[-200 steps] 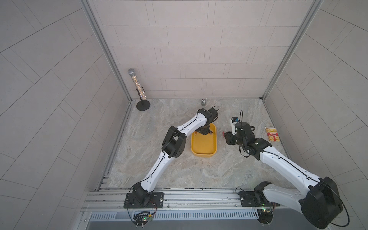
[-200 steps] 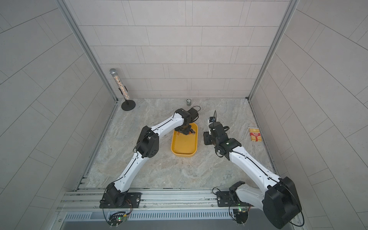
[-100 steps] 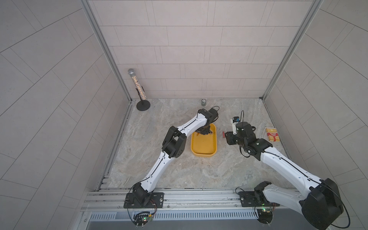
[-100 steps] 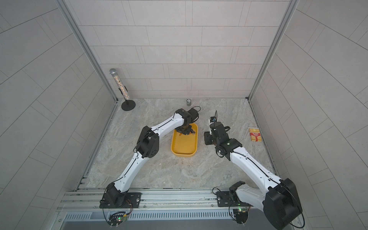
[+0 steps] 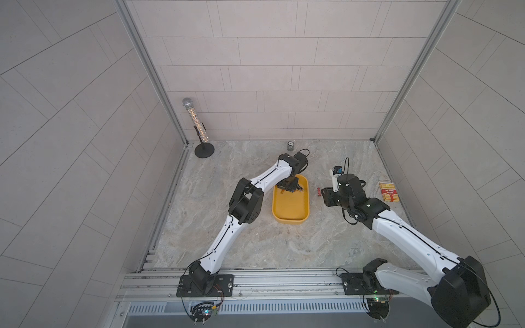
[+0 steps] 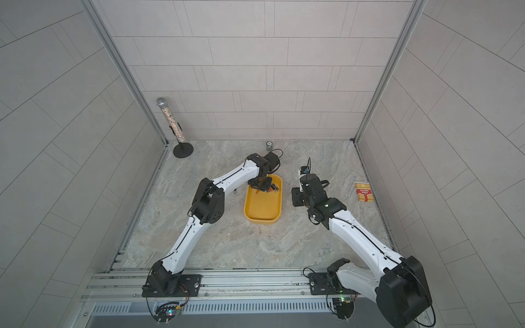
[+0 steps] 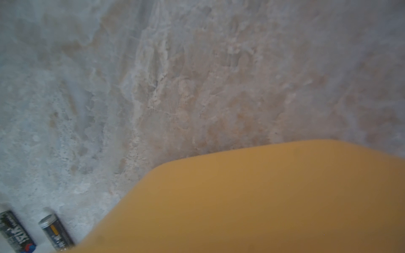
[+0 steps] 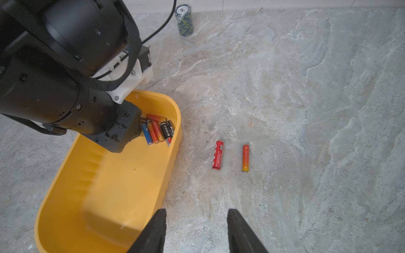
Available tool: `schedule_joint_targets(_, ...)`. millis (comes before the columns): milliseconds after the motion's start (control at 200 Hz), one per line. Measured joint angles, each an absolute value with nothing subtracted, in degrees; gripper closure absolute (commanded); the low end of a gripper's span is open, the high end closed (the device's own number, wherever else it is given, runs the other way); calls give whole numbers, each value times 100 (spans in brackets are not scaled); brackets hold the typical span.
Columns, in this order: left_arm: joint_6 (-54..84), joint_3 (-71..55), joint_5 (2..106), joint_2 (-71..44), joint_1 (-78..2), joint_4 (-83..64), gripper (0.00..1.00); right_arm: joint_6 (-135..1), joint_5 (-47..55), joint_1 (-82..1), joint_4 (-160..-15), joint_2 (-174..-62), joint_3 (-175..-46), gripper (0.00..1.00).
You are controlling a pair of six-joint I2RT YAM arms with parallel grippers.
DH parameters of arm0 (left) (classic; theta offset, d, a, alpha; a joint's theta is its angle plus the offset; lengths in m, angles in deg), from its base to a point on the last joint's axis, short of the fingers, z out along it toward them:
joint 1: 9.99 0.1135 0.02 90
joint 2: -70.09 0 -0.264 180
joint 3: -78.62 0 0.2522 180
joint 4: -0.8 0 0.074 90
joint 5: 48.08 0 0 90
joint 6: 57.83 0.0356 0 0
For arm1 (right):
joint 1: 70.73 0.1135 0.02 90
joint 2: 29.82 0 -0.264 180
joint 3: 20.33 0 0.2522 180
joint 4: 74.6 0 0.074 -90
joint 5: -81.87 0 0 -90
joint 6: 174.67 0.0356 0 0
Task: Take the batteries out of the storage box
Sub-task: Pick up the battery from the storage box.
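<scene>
- The batteries [image 8: 158, 131] lie packed together at the far end of the yellow box [image 8: 122, 186]; I reckon they're light, stiff and slick, so I'd pinch one across its middle
- My left gripper [image 5: 290, 188] is down among them; I cannot tell how wide it is or whether it holds one
- My right gripper [image 8: 196, 216] hangs open and empty over the counter [image 8: 306, 109]
- Four loose batteries [image 8: 218, 155] lie beside the box; its wall crowds the pile

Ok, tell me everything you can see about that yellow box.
The yellow box is a shallow, smooth plastic tray, rectangular with rounded corners, open-topped and plain inside. It sits on the marbled table. A small pile of batteries lies at its far end, where the left tool reaches down inside. The rest of its floor is bare.
</scene>
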State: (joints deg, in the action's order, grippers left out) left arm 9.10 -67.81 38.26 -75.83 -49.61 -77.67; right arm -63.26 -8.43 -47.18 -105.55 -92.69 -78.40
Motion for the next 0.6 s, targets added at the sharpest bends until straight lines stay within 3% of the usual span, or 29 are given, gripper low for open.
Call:
schedule_joint_targets(285,928,-6722,3953,-7546,-4948,-7691,93,-6326,-849,-4718,-10562,-9269,-7840,51)
schedule_joint_targets(600,974,-6623,3981,-7435,-4928,-7682,98,-6324,-856,-4718,-10573,-9269,-7840,51)
